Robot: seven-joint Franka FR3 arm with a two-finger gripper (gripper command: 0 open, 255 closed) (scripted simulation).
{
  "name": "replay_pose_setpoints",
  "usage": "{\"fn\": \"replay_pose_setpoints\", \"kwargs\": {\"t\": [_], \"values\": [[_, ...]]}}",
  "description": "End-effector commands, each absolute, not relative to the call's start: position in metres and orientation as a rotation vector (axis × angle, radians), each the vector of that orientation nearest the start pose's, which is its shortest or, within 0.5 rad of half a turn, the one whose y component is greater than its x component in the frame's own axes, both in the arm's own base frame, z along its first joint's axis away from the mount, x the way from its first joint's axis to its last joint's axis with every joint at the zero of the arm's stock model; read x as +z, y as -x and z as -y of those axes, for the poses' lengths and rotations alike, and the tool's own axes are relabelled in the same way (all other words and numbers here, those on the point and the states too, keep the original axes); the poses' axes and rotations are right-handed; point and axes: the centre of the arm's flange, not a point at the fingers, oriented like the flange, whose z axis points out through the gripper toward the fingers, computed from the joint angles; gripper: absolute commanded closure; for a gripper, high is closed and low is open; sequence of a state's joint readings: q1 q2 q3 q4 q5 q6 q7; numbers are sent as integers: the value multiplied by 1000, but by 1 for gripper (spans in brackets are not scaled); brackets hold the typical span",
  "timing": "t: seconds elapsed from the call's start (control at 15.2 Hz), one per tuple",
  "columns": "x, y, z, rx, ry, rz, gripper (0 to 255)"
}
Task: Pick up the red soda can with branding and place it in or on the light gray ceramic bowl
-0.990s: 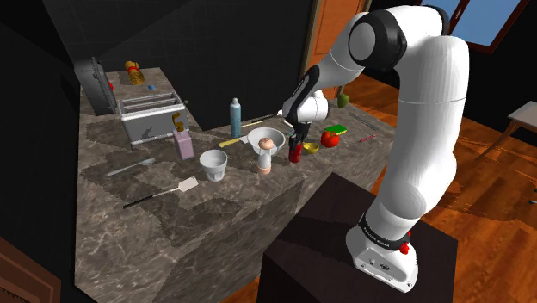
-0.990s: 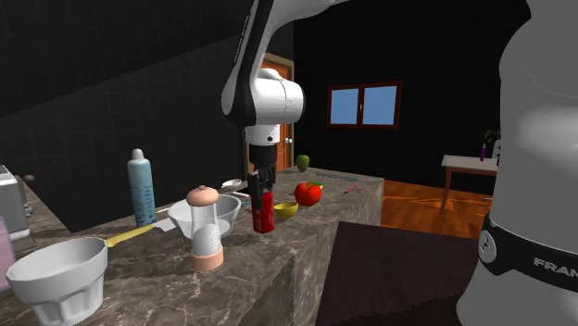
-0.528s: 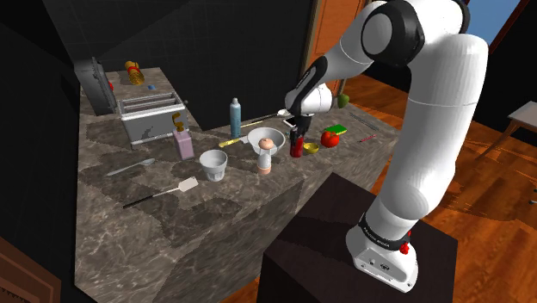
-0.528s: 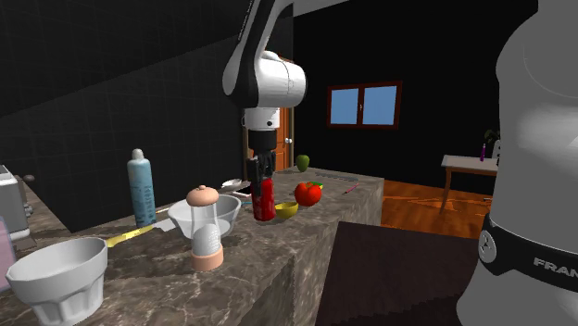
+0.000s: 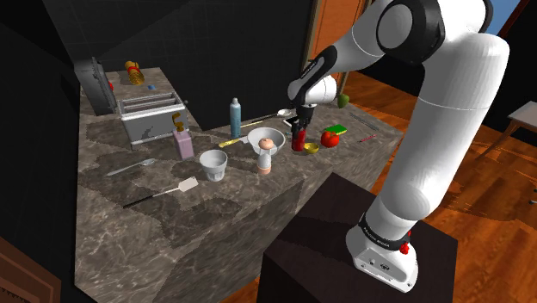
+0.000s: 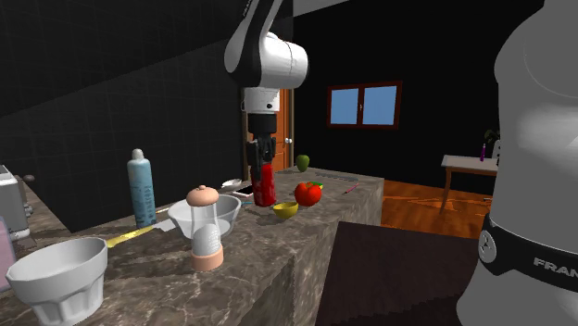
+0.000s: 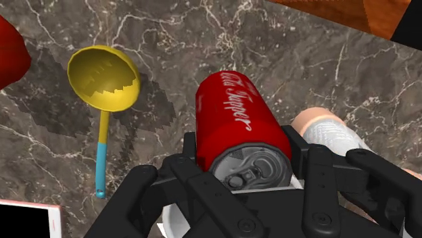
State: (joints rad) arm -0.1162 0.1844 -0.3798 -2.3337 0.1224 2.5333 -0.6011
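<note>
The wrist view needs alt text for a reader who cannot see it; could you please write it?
The black hand grips a red soda can with white lettering over a dark marbled counter. A yellow scoop with a blue handle lies on that counter.

- The grinder (image 6: pixel 206 231) covers part of the pale bowl (image 6: pixel 229 209).
- The wrist view's edge cuts off the red fruit (image 7: pixel 9 54).
- The gripper (image 6: pixel 263 174) covers part of the red can.

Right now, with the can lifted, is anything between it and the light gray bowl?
Nothing visible blocks it. The gripper holds the red can clear of the counter, beside the light gray bowl. A peach-capped shaker stands close by the bowl's rim, off the direct line; going in from above looks safest.
</note>
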Motion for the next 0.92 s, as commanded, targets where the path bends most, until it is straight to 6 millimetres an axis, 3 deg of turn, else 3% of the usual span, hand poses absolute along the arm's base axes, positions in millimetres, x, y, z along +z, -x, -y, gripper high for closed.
{"fn": "replay_pose_setpoints", "kwargs": {"t": [0.0,0.46,0.86], "values": [[278,-456,250,-45,3155,20,255],[313,-456,250,-45,3155,20,255],[326,-535,244,-45,3155,20,255]]}}
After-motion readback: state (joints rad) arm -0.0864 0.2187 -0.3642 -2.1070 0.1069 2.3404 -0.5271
